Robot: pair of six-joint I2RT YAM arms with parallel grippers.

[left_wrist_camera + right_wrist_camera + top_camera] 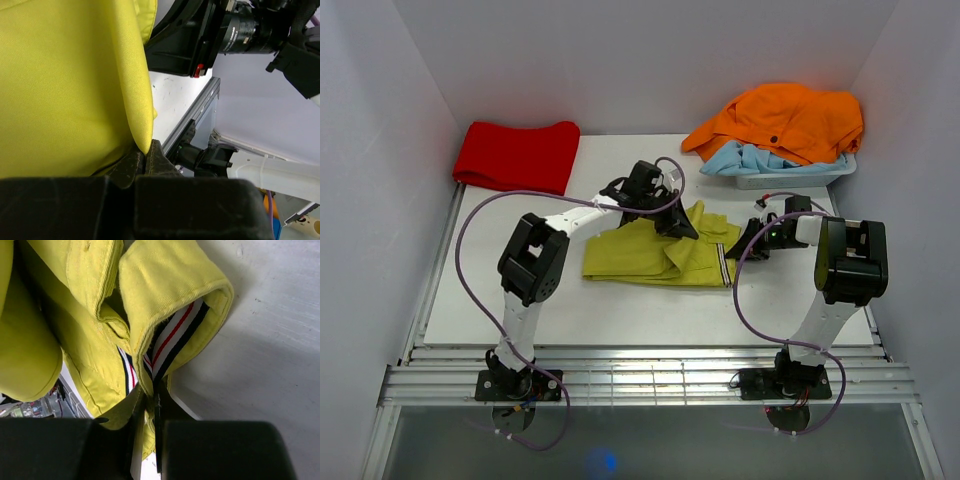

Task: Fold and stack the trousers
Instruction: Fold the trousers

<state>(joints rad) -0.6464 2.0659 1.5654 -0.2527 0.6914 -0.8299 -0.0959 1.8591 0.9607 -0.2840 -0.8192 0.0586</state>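
The yellow-green trousers (pixel 660 255) lie partly folded in the middle of the white table (pixel 493 289). My left gripper (pixel 675 222) is above them, right of their middle, shut on a fold of the plain yellow fabric (pixel 75 90). My right gripper (pixel 748 240) is at their right end, shut on the waistband, whose white, red and dark striped lining (pixel 172 342) shows just above my fingers. The waistband edge is lifted a little off the table.
A red folded cloth (pixel 517 155) lies at the back left. A white tray (pixel 790 178) at the back right holds an orange garment (pixel 785 118) and a light blue one (pixel 750 160). White walls close in on both sides.
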